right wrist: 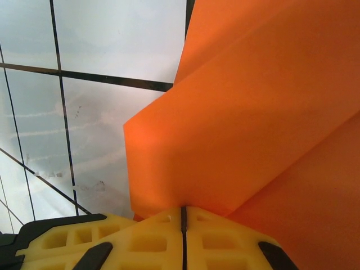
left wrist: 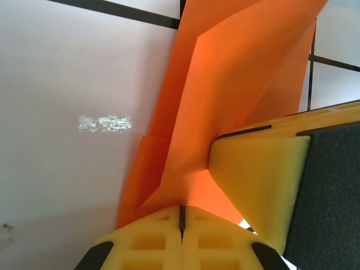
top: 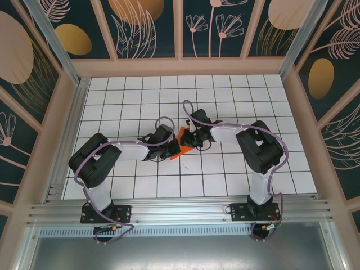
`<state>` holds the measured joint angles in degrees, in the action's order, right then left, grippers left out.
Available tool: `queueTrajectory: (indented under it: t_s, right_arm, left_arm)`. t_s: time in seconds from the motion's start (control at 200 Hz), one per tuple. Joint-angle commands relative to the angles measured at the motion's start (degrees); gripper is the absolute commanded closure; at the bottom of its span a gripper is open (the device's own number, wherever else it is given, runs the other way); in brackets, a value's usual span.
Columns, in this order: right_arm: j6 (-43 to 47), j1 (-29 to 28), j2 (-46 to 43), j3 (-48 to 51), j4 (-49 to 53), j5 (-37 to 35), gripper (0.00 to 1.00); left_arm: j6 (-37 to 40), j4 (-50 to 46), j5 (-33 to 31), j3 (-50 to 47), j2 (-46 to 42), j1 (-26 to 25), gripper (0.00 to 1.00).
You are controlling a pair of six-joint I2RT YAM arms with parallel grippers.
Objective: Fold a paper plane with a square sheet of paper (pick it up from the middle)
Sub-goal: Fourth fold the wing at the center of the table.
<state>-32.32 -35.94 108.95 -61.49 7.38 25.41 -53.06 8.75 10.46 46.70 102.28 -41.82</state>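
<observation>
The orange sheet of paper (top: 181, 138), folded into creased layers, is held just over the middle of the white grid table (top: 236, 95). My left gripper (top: 172, 148) comes in from the left and is shut on the paper's lower edge (left wrist: 202, 185); its yellow jaws (left wrist: 181, 216) are pressed together. From the right, my right gripper (top: 191, 139) is shut on another folded edge (right wrist: 236, 124), jaws (right wrist: 183, 218) closed tight. The right gripper's yellow finger (left wrist: 259, 180) sits against the paper in the left wrist view. The two grippers nearly touch.
Wooden-framed patterned walls (top: 67, 107) enclose the table on three sides. An aluminium rail (top: 180, 209) runs along the near edge with both arm bases on it. Open tiles lie all around the grippers.
</observation>
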Motion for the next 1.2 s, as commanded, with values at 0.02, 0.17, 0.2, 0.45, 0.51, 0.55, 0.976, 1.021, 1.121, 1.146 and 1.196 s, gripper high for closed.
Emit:
queueTrajectory:
  t_s: [0.02, 0.17, 0.2, 0.45, 0.51, 0.55, 0.976, 1.021, 1.121, 1.146, 1.196]
  right_arm:
    - [-1.1, -1.5, 1.8, 0.6, -0.9, 1.4, 0.92]
    - [-1.6, -2.0, 3.2, -0.3, 1.1, -2.6, 0.92]
    - [-1.6, -1.9, 3.8, -0.8, 2.3, -4.0, 0.93]
    - [-2.7, 2.1, 5.0, -0.4, 1.5, -8.3, 0.93]
    - [-1.7, 3.3, 5.2, -0.7, 1.2, -8.2, 0.93]
    - [-1.0, 4.2, 5.2, -0.7, 0.6, -7.7, 0.93]
    - [3.5, 11.6, 8.4, -4.3, -3.9, -3.3, 0.93]
    - [4.0, 12.0, 9.1, -5.5, -3.5, -3.6, 0.93]
    - [4.8, 13.5, 10.4, -7.4, -3.1, -3.8, 0.93]
    - [5.0, 13.9, 10.5, -7.8, -3.1, -3.7, 0.93]
    - [5.4, 14.8, 10.6, -8.2, -3.5, -3.2, 0.93]
  left_arm:
    - [0.1, -6.9, -0.1, -1.9, 3.8, 0.1, 1.0]
    - [-0.1, -6.8, 0.0, -2.0, 3.7, 0.0, 1.0]
    - [-0.2, -6.8, 0.0, -1.9, 3.7, 0.0, 1.0]
    - [0.3, -7.5, 0.2, -2.6, 2.9, 0.1, 1.0]
    - [0.4, -7.7, 0.3, -2.8, 2.8, 0.1, 1.0]
    - [0.6, -7.8, 0.4, -2.8, 2.7, 0.1, 1.0]
    - [1.6, -7.9, 1.3, -4.1, 3.0, 0.1, 1.0]
    - [1.6, -7.9, 1.4, -4.1, 3.0, 0.1, 1.0]
    - [1.8, -8.0, 1.7, -4.1, 3.1, 0.0, 1.0]
    - [1.8, -8.1, 1.6, -4.1, 3.1, 0.1, 1.0]
    - [1.9, -8.0, 1.6, -4.2, 3.0, 0.1, 1.0]
